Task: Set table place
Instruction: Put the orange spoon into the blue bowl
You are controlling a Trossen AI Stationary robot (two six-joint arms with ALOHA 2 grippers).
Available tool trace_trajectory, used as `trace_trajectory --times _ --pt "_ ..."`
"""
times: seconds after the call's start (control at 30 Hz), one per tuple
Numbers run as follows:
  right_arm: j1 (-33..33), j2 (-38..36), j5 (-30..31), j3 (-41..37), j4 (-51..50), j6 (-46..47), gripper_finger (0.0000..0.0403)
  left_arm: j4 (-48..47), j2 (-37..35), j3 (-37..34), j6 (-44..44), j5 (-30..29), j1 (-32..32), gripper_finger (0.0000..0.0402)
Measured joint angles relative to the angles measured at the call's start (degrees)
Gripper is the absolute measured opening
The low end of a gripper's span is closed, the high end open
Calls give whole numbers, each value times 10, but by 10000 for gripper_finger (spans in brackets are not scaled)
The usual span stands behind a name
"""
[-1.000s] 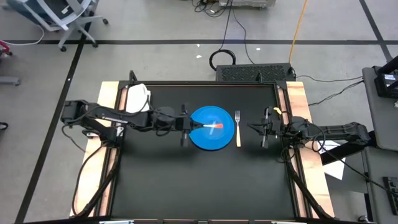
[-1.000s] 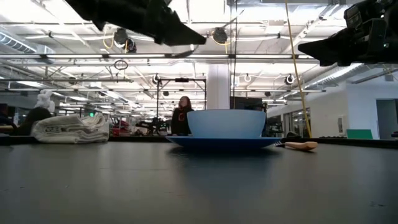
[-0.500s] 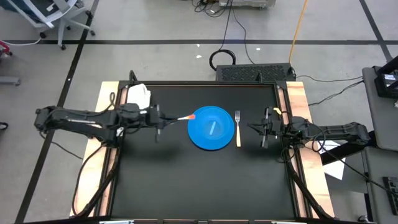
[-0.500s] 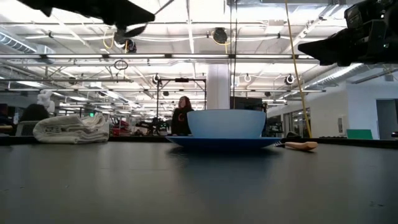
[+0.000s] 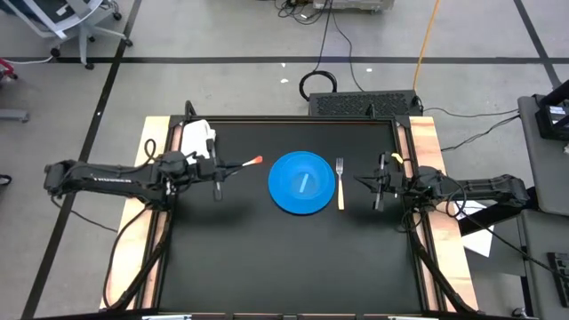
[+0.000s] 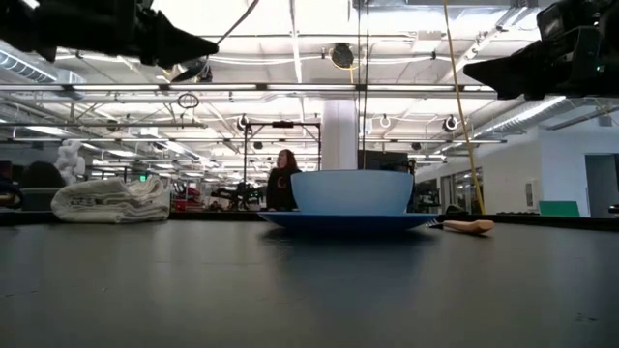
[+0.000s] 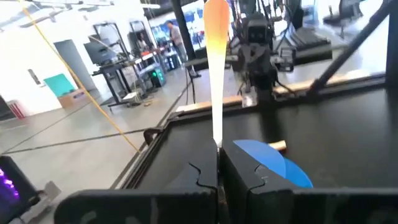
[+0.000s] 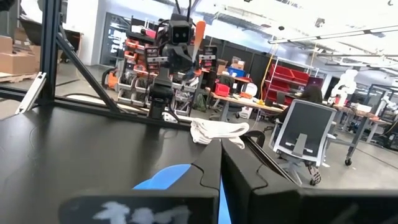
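A blue bowl (image 6: 351, 191) stands on a blue plate (image 6: 338, 221) in the middle of the black table (image 5: 267, 267). A fork (image 5: 340, 182) with a pale handle lies flat just right of the plate (image 5: 283, 197). My left gripper (image 5: 225, 167) hovers left of the plate, shut on a slim utensil (image 5: 244, 164) with an orange far end (image 7: 216, 37). My right gripper (image 5: 363, 181) waits shut and empty right of the fork, above the table. My left gripper pinches the utensil's pale shaft (image 7: 217, 140) between its two fingers. They come level from the table's left side and lie along the utensil. It sticks out past the fingertips toward the plate, lifted clear of the table, orange end foremost.
A crumpled white cloth (image 5: 197, 138) lies at the table's far left corner. Light wooden strips (image 5: 425, 142) run along the left and right sides. The near half of the tabletop is bare black surface.
My left gripper has drawn back toward the table's left edge, staying shut. It has carried the utensil from over the bowl to a spot left of the plate, clear of both. My right arm has kept still.
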Motion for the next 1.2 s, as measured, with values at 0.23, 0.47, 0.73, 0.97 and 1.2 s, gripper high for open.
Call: trace_trajectory --times 0.23,0.47,0.73,0.97,1.2 --pt "0 0 0 0 -1 0 0 94 -1 -61 -25 24 30 5" --pt "0 0 0 0 6 0 0 180 28 -94 -47 53 39 4" --pt "0 0 0 0 8 0 0 279 120 -76 -63 53 40 5" --pt "0 0 0 0 7 0 0 299 224 -6 -65 53 40 5" --pt "0 0 0 0 6 0 0 297 333 86 -84 109 53 5"
